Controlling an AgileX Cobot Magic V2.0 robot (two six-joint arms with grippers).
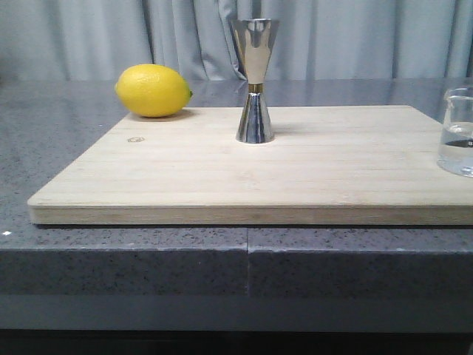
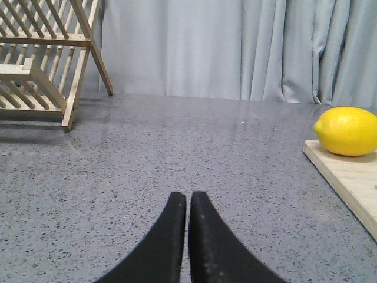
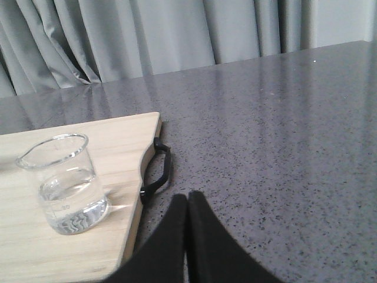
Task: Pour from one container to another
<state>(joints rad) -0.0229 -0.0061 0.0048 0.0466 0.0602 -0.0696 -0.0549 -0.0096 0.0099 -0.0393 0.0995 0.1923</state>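
The steel hourglass jigger stands upright near the middle of the wooden cutting board. A small clear glass beaker with clear liquid in its lower part sits at the board's right end; the right wrist view shows the beaker too, upright near the board's edge. My right gripper is shut and holds nothing; it is over the grey counter just beside that edge. Well to the left of the board, over bare counter, my left gripper is shut and holds nothing. Neither gripper shows in the front view.
A yellow lemon lies at the board's far left corner. A black handle sticks out from the board's right end. A wooden dish rack stands on the counter further left. Grey curtains hang behind.
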